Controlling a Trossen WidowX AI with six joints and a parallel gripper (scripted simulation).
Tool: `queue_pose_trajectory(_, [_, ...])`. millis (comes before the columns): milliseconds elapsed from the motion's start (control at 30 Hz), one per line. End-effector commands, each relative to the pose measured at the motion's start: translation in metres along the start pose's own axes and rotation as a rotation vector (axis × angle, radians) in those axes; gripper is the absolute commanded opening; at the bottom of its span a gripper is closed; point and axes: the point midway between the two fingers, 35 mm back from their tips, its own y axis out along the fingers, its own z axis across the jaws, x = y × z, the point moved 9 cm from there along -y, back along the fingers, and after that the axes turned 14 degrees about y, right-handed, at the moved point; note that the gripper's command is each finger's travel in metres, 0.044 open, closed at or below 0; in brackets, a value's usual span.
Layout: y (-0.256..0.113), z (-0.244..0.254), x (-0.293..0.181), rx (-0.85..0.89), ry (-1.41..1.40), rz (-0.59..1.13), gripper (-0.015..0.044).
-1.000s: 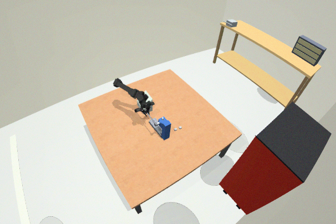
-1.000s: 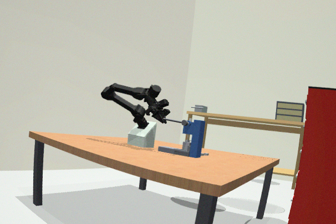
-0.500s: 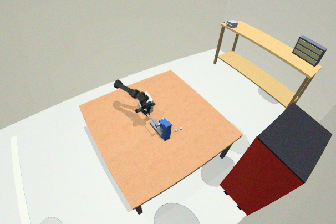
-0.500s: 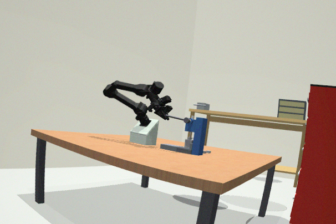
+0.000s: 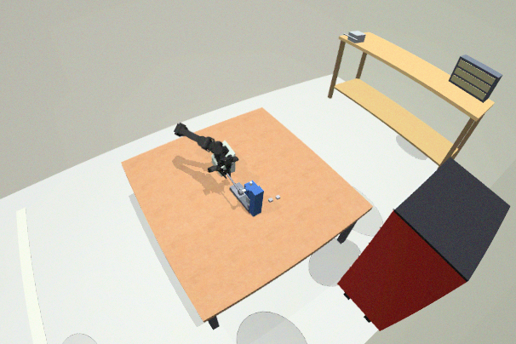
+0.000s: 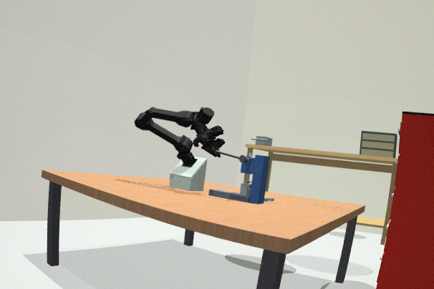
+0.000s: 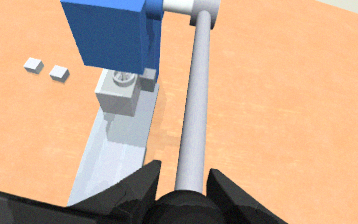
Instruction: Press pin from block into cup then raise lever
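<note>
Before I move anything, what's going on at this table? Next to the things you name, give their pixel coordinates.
The arm's gripper (image 5: pixel 226 174) (image 6: pixel 218 154) (image 7: pixel 184 175) is shut on the lever (image 5: pixel 234 183) (image 6: pixel 230 154) (image 7: pixel 195 105) of the blue press (image 5: pixel 256 199) (image 6: pixel 260 179) (image 7: pixel 107 37). The lever slopes slightly up from the pivot toward the gripper. The block (image 6: pixel 246 189) (image 7: pixel 118 101) sits on the press bed (image 5: pixel 238 196) (image 6: pixel 223 194) (image 7: pixel 112 165). Whether the pin is out, I can't tell.

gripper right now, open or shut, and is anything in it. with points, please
Gripper (image 5: pixel 226 175) (image 6: pixel 219 154) (image 7: pixel 185 175): closed on the lever (image 5: pixel 233 182) (image 6: pixel 230 154) (image 7: pixel 197 90), holding it between its fingers.
</note>
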Motion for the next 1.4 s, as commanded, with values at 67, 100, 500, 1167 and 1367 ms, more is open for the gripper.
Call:
queue_pose_trajectory(67, [-0.004,0.001,0.006,0.01,0.005,-0.014,0.0])
queue_pose_trajectory(100, [-0.005,0.001,0.007,0.01,0.005,-0.014,0.0])
queue_pose_trajectory(500, [-0.014,0.005,0.021,0.01,0.004,-0.014,0.0])
queue_pose_trajectory(1167, [-0.025,0.011,0.045,0.01,0.004,-0.015,0.0])
queue_pose_trajectory(1367, [-0.027,0.013,0.053,0.01,0.005,-0.015,0.0])
